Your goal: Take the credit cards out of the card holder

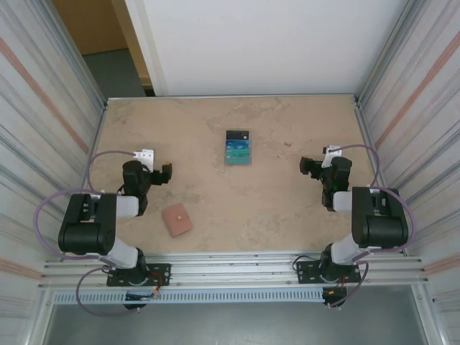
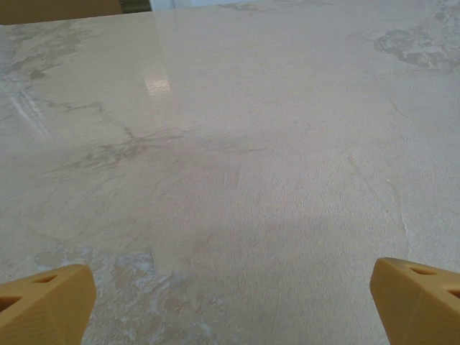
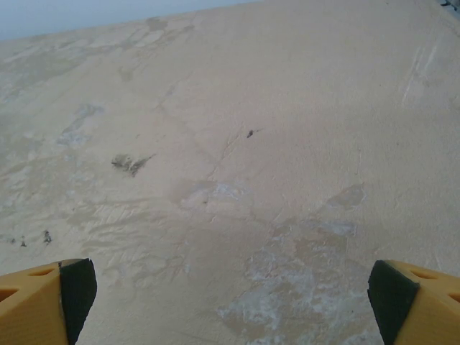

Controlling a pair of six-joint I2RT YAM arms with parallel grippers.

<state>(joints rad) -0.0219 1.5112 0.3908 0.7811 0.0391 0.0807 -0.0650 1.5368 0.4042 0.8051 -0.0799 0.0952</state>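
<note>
From the top external camera we see the credit cards in a small overlapping stack at about 12 o'clock from the middle of the table. A black card lies at the far end, then a blue one, with a teal one nearest the arms. The card holder, a reddish-brown square, lies flat and looks closed at about 8 o'clock from the middle, well apart from the credit cards. The left gripper sits at 9 o'clock pointing toward 3, with the card holder near it at its 6 o'clock. The right gripper sits at 3 o'clock pointing toward 9. Neither touches the credit cards or the card holder. In the left wrist view, the left gripper shows its yellow fingers at 7 and 5 o'clock, jaws spread wide over bare table with nothing between them. In the right wrist view, the right gripper shows black pads on yellow fingers, likewise spread wide and holding nothing above the mottled table.
</note>
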